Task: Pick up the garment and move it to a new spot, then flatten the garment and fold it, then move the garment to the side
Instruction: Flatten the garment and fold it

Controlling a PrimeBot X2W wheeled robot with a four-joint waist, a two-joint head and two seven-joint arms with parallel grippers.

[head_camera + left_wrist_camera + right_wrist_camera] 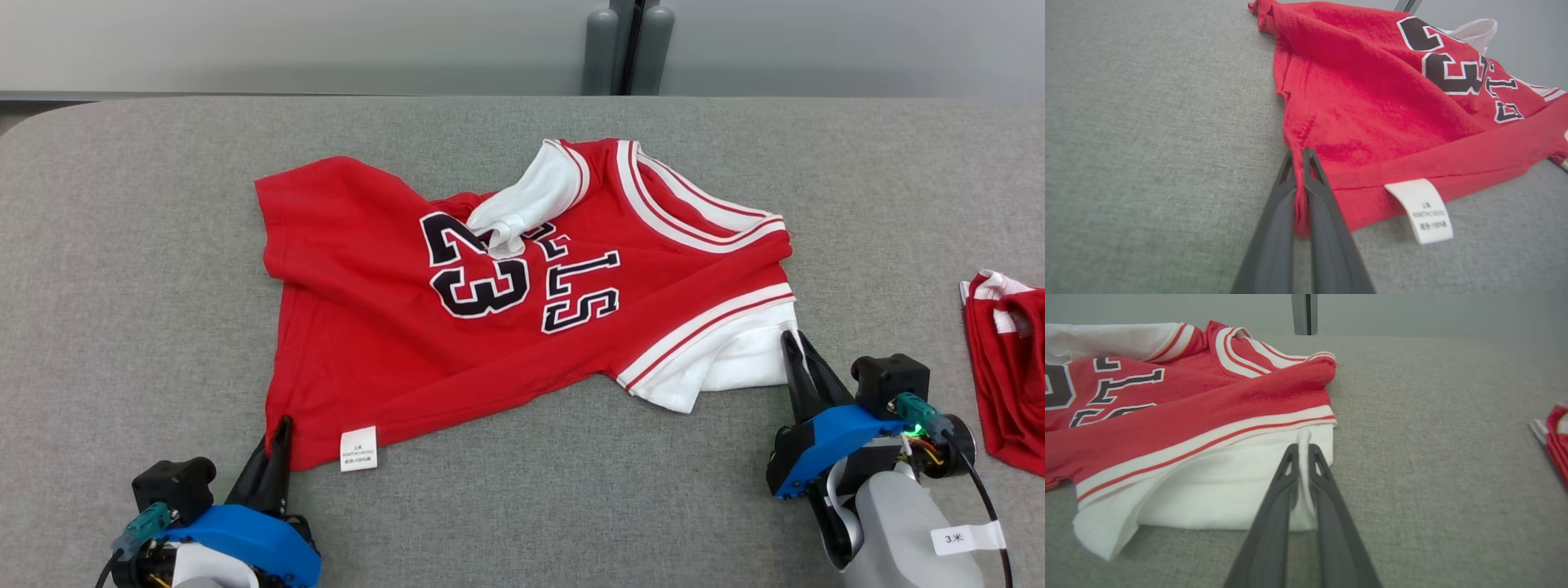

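One jersey (367, 351), one other garment (1016, 384)

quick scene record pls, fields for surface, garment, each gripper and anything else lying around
surface: grey fabric-covered table
garment: red jersey numbered 23, lying spread but wrinkled
far sleeve: white, flopped over the jersey's front
care label: white, at the near hem
left gripper: shut on the jersey's near hem corner, red cloth between the fingers
right gripper: closing on the edge of the near sleeve, white cloth between the fingers
other: second red garment, folded on the robot's right, apart from the jersey
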